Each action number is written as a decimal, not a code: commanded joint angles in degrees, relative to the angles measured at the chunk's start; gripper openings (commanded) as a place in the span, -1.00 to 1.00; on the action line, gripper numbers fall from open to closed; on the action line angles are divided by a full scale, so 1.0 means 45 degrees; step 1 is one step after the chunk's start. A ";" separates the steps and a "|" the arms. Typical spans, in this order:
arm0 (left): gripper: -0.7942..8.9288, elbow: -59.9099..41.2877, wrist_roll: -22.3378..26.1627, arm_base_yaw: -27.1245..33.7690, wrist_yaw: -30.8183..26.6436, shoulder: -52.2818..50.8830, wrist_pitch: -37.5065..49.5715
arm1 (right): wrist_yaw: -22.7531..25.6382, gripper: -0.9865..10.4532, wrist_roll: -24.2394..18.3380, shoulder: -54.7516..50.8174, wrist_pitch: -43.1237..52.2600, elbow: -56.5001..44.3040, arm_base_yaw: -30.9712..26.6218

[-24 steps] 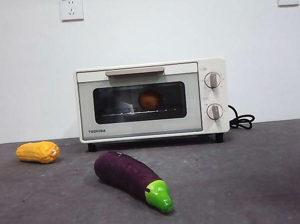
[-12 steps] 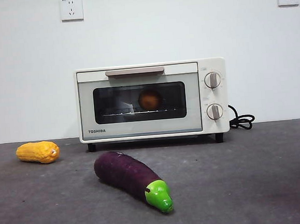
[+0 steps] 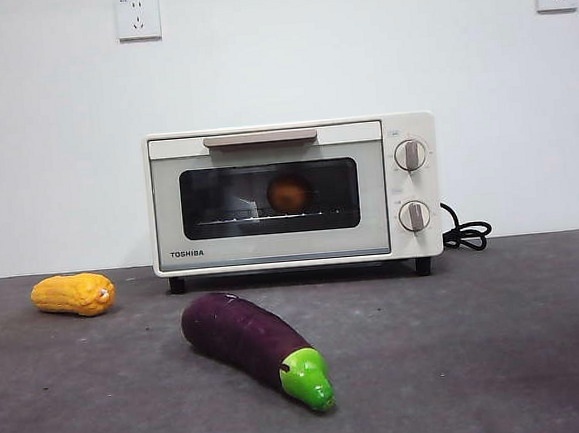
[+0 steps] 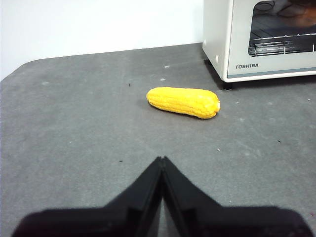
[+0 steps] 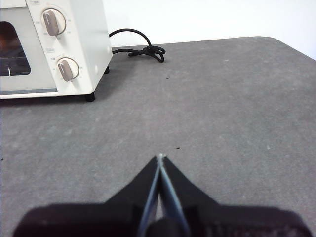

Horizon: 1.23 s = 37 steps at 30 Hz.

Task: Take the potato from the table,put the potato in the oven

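Table (image 3: 541, 357): dark grey, bearing all items. Oven (image 3: 293, 194): cream-white, door closed, standing at the back of the table. Eggplant (image 3: 255, 348): purple, green-tipped, lying in front of the oven. Corn cob (image 3: 73, 294): yellow, lying beside the oven's end, apart from it. Potato (image 3: 290, 192): orange-brown, on the rack inside the oven, seen through the door glass; the task appears complete, nothing left to place. Left gripper (image 4: 161, 160): jaws pressed together, empty, low over bare table short of the corn. Right gripper (image 5: 160, 158): jaws together, empty, near the oven's knob end. The front view alone shows the eggplant and the whole potato; only the wrist views show the grippers.
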 commanded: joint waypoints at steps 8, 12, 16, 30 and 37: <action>-0.84 -0.0126 0.0097 -0.0029 0.0000 0.0000 0.0097 | 0.0063 -0.82 0.0131 -0.0029 0.0063 -0.0141 0.0019; -0.84 -0.0126 0.0097 -0.0029 0.0000 0.0000 0.0097 | 0.0063 -0.82 0.0131 -0.0029 0.0063 -0.0136 0.0019; -0.84 -0.0126 0.0097 -0.0029 0.0000 0.0000 0.0097 | 0.0063 -0.82 0.0131 -0.0029 0.0063 -0.0136 0.0019; -0.84 -0.0126 0.0097 -0.0029 0.0000 0.0000 0.0097 | 0.0063 -0.82 0.0131 -0.0029 0.0063 -0.0136 0.0024; -0.84 -0.0126 0.0097 -0.0029 0.0000 0.0000 0.0097 | 0.0063 -0.82 0.0131 -0.0029 0.0063 -0.0141 0.0029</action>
